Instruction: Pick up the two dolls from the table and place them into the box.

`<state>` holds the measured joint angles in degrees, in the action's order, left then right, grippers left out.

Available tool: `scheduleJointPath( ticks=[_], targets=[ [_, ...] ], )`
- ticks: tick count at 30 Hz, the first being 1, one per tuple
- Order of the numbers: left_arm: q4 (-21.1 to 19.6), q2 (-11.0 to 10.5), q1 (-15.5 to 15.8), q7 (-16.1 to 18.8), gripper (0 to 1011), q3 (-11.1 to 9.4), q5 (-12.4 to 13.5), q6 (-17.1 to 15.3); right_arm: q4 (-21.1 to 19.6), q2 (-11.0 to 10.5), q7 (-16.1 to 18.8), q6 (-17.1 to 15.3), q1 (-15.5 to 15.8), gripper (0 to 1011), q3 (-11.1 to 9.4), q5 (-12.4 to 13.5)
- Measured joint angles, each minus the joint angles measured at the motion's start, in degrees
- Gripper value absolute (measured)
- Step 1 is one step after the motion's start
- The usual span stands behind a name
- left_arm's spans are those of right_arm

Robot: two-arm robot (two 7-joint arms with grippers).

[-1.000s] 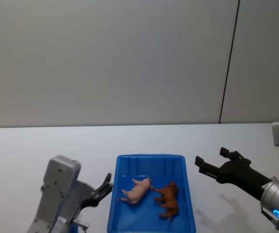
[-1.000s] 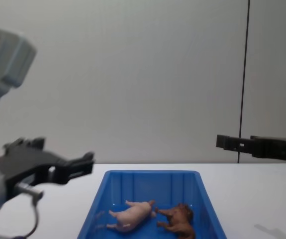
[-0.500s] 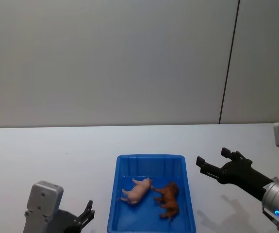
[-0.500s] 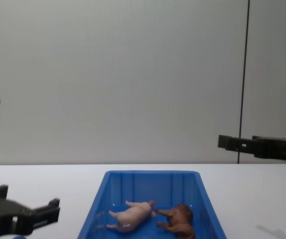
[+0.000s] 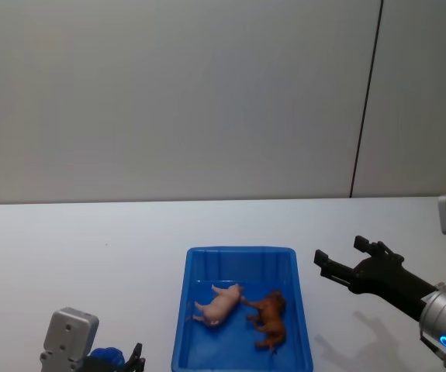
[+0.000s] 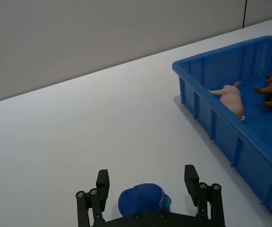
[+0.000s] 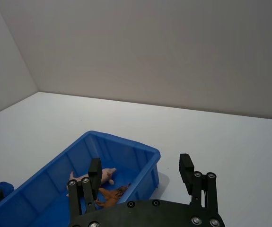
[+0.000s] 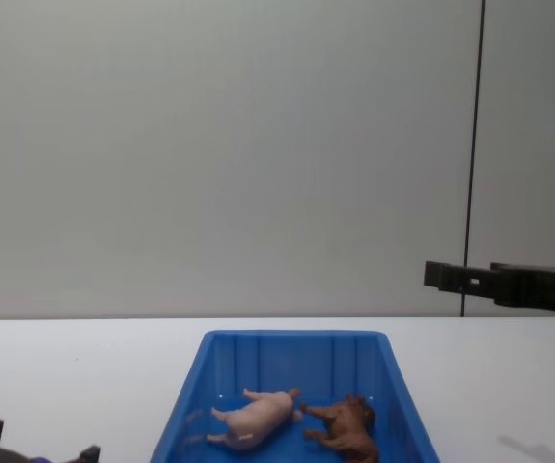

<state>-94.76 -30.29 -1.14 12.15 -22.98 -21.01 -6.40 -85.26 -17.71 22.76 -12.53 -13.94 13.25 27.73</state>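
The white counter [image 5: 91, 248] is carrying the blue box [image 5: 241, 260], which is sitting at about 6 o'clock in the head view. Inside the box both dolls are lying on their sides on the floor: the pale pink pig [image 5: 218, 304] is resting toward 9 o'clock, and the reddish-brown animal [image 5: 271, 318] is lying just beside it toward 3 o'clock, the two nearly touching.

The right tool [image 5: 345, 260] is hovering over the counter at 3 o'clock of the box, well apart from its rim, with its fingers spread wide and gripping nothing.

The left tool [image 6: 148, 189] is sitting low at 8 o'clock of the box, close above the counter, its fingers also wide apart and empty. A small blue cap-like piece [image 6: 144, 200] is showing between its fingers.
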Motion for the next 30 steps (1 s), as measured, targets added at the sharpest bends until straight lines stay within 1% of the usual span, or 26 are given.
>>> scheduleJointPath(
  ticks=[13, 18, 19, 20, 21, 22, 24, 25, 30],
  targets=[
    [3.80, 1.19, 0.87, -2.12, 994, 0.43, 0.44, 0.29, -0.01, -0.04, 0.00, 0.00, 0.03, 1001, 0.00, -0.01],
    [4.74, 1.49, 1.16, -2.66, 881, 0.62, 0.66, 0.43, -0.01, -0.04, 0.00, -0.01, 0.03, 1001, 0.00, -0.01],
    [4.98, 1.58, 1.22, -2.80, 840, 0.68, 0.70, 0.47, -0.01, -0.04, 0.00, 0.00, 0.03, 1001, 0.01, -0.01],
    [5.08, 1.61, 1.24, -2.90, 825, 0.70, 0.73, 0.48, -0.01, -0.04, 0.00, -0.01, 0.03, 1001, 0.00, -0.01],
    [5.27, 1.69, 1.29, -3.01, 771, 0.76, 0.77, 0.50, -0.01, -0.04, 0.00, -0.01, 0.03, 1001, 0.00, -0.01],
    [5.37, 1.73, 1.31, -3.05, 771, 0.80, 0.80, 0.51, -0.01, -0.04, 0.00, -0.01, 0.03, 1001, 0.01, -0.01],
    [5.51, 1.80, 1.35, -3.17, 712, 0.87, 0.85, 0.53, -0.01, -0.04, 0.00, -0.01, 0.03, 1001, 0.00, -0.01],
    [5.61, 1.87, 1.38, -3.25, 657, 0.94, 0.89, 0.56, -0.01, -0.04, -0.01, -0.01, 0.03, 1001, 0.00, -0.01],
    [5.68, 2.02, 1.47, -3.63, 597, 1.13, 1.12, 0.69, 0.00, -0.04, -0.01, -0.01, 0.03, 1001, 0.01, -0.01]
  ],
)
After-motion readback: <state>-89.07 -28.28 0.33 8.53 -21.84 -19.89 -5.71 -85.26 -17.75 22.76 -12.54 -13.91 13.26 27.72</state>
